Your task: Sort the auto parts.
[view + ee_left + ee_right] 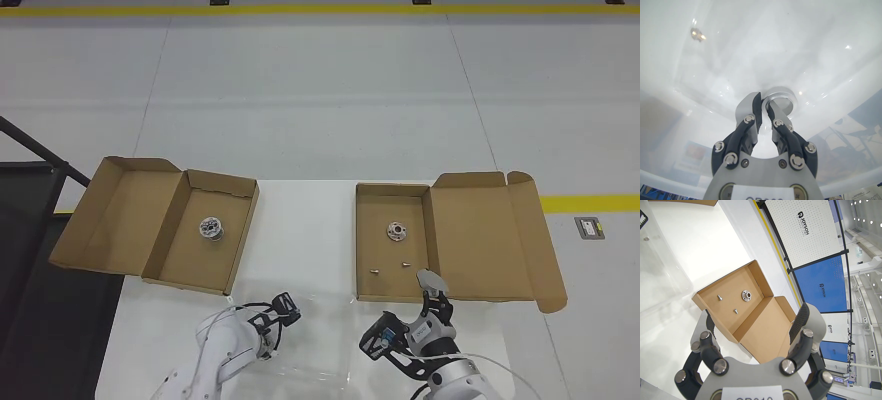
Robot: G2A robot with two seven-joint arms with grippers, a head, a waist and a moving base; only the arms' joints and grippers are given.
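Auto parts by the claws

Silver ring (780, 100) pinched at its rim by left gripper (763, 103), small brassy part (697, 35) well beyond; flanged hub (746, 294) and two bolts (719, 298) (736, 311) lying flat ahead of right gripper (757, 311), inside cardboard box (728, 286).

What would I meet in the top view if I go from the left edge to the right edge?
left cardboard box → round part in it → left gripper, jaws shut on a metal ring → right cardboard box → small bolt → flanged part → right gripper → open lid of that box
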